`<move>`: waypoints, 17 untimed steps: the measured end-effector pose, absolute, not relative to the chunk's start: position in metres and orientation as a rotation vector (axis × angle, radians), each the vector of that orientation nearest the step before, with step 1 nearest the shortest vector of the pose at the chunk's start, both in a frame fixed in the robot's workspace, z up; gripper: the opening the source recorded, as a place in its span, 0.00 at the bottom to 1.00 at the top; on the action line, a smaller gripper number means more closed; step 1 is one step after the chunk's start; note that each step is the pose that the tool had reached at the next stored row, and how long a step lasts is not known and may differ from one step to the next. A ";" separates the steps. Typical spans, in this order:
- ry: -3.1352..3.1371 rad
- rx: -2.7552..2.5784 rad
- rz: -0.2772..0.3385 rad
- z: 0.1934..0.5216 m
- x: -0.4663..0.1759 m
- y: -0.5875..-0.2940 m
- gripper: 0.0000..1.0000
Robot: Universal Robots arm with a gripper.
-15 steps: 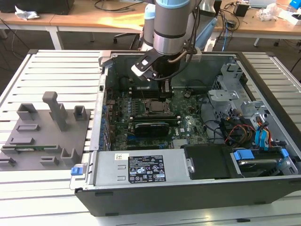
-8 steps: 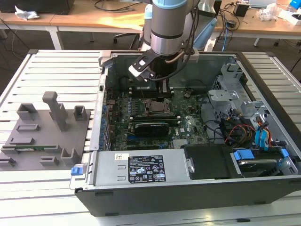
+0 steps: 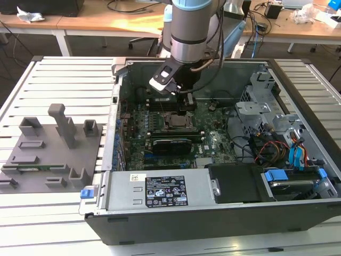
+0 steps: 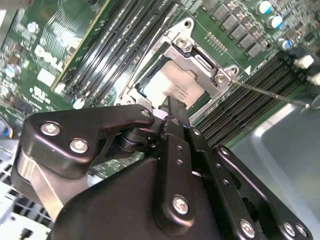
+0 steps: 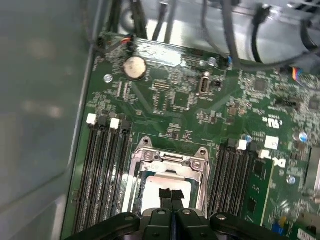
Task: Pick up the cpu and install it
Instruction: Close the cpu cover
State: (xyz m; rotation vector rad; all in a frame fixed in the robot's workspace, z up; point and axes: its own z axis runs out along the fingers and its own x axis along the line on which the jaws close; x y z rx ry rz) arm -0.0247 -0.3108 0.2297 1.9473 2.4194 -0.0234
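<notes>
The cpu (image 4: 170,85), a flat square chip with a silvery-white top, lies flat inside the metal-framed socket (image 4: 202,62) on the green motherboard (image 5: 200,100). In the first wrist view the cpu (image 5: 150,192) sits in the socket frame (image 5: 170,159). My gripper (image 5: 171,194) hangs just above the chip, its two black fingers pressed together with nothing between them. In the second wrist view the gripper (image 4: 175,102) points down at the chip's edge. In the exterior view the gripper (image 3: 185,105) hovers over the socket (image 3: 176,120) inside the open computer case.
Memory slots (image 5: 105,170) flank the socket on both sides. A thin metal lever (image 4: 270,93) sticks out from the socket. A grey fixture plate (image 3: 53,149) with blocks lies at the exterior view's left. Drive cages and cables (image 3: 282,138) crowd the case's right.
</notes>
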 end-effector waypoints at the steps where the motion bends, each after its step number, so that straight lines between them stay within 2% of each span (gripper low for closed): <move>1: 2.446 1.913 -0.023 0.230 -0.025 -0.311 0.11; 17: 2.764 1.411 -0.012 0.229 -0.025 -0.311 0.11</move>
